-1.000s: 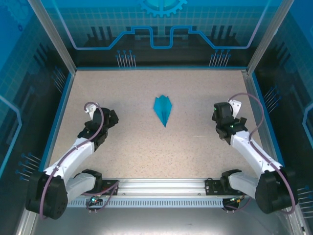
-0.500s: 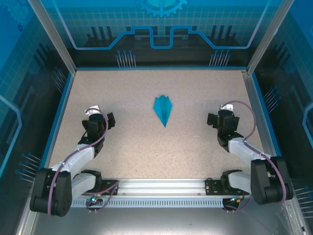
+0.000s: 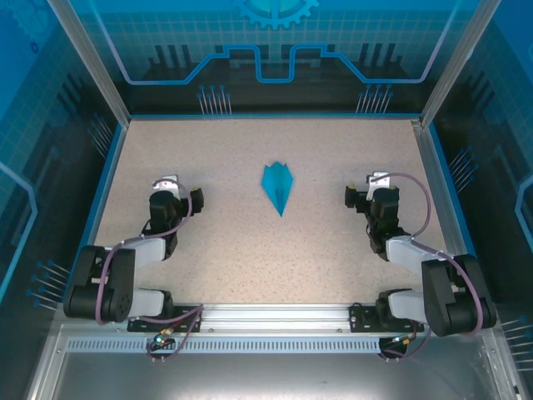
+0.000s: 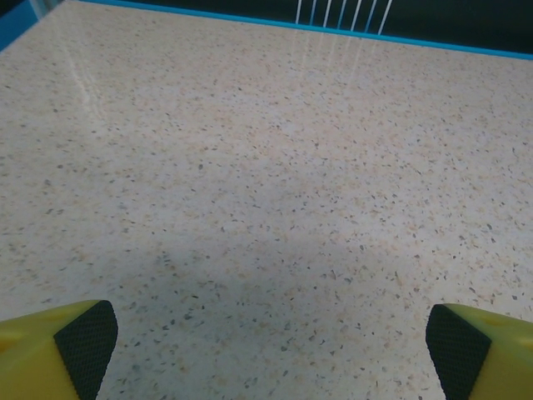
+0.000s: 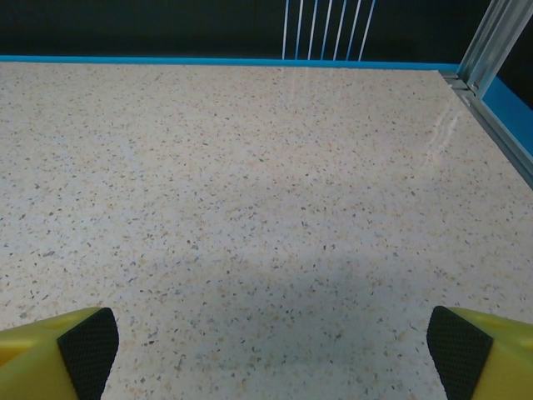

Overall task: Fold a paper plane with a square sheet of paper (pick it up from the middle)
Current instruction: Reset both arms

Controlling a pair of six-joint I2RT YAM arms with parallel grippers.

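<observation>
The square sheet of paper lies folded into a slim teal-blue paper plane (image 3: 278,187) in the middle of the table, its pointed nose toward the near edge and its wider tail toward the back. My left gripper (image 3: 172,197) rests well to its left. It is open, and in the left wrist view the gripper (image 4: 271,354) has its yellow fingertips (image 4: 79,343) far apart over bare table. My right gripper (image 3: 369,198) rests well to the plane's right. It is open too, and in the right wrist view the gripper (image 5: 271,354) has nothing between its fingertips (image 5: 456,354).
The speckled beige table (image 3: 225,250) has a blue rim (image 3: 271,117) at the back and metal frame posts (image 3: 456,67) at the corners. Both arms are folded low near their bases on the rail (image 3: 275,317) at the near edge.
Both arms have folded back toward their bases. The left gripper has hardly moved sideways and the right gripper has drifted left and inward. The paper plane has not moved.
</observation>
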